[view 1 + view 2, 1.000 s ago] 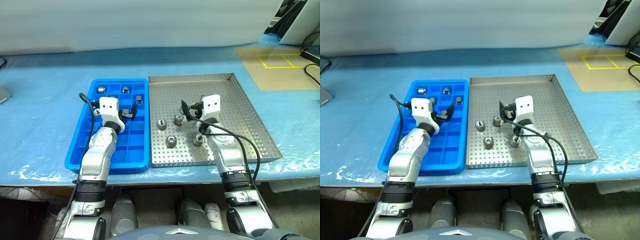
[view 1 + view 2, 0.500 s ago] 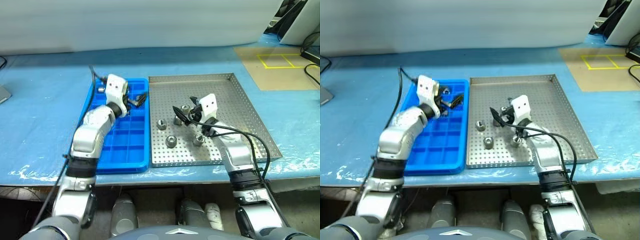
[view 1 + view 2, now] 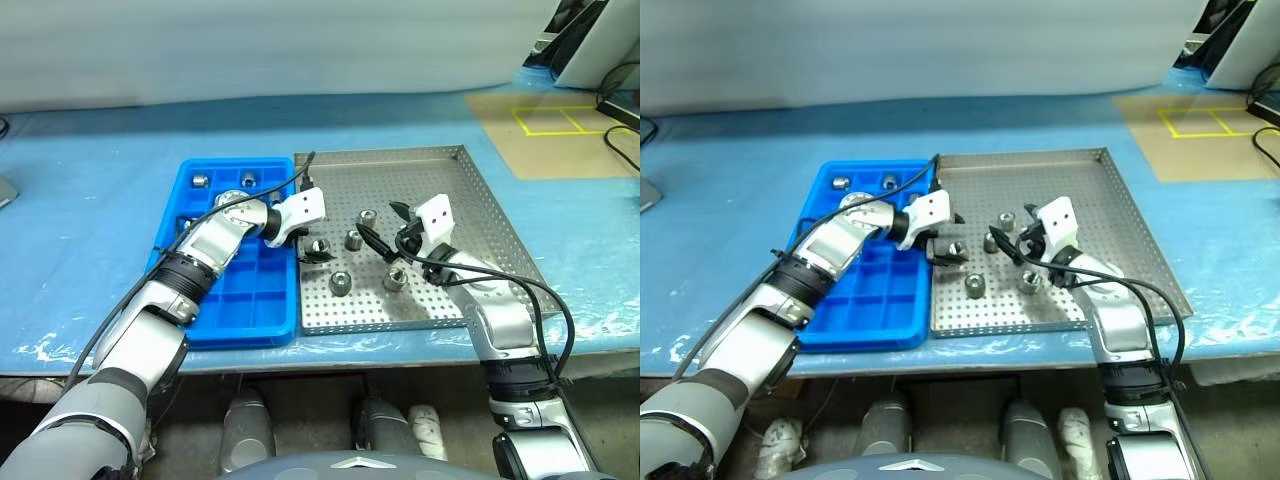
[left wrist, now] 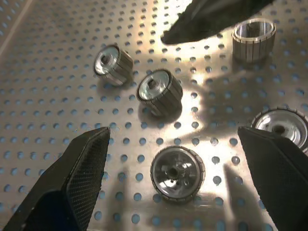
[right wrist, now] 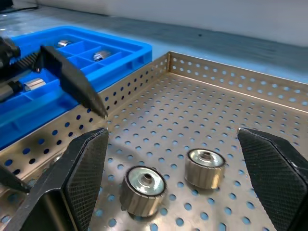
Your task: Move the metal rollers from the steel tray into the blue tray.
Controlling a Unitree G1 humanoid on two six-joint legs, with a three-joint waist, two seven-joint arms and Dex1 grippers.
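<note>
Steel, perforated and low-rimmed, the steel tray (image 3: 480, 215) lies on a blue-covered table (image 3: 90, 200) with the blue tray (image 3: 195, 300) touching its left edge. Five metal rollers (image 3: 341, 283) sit loose on the perforated floor in the tray's left half: one near the left rim, one toward the front, one just behind it, one farther back and one beside the right arm. Three more rollers rest in the far compartments of the blue tray, seen above the left arm.

Left gripper (image 3: 318, 247) reaches across from over the blue tray into the steel tray, its black fingers spread wide and holding nothing; in the left wrist view a roller (image 4: 177, 173) lies on its end between the two fingers (image 4: 79, 173), with two more just beyond it and another at the far corner. Right gripper (image 3: 385, 232) hangs over the middle of the steel tray, pointing toward the left one, fingers also wide apart and empty; the right wrist view shows two rollers (image 5: 143, 190) standing between its fingers. The two grippers are near each other over the same cluster, and black cables loop off both wrists above the rollers.

Beyond the tray, at the right far corner of the table, lies a brown mat (image 3: 560, 140) with a yellow taped square
</note>
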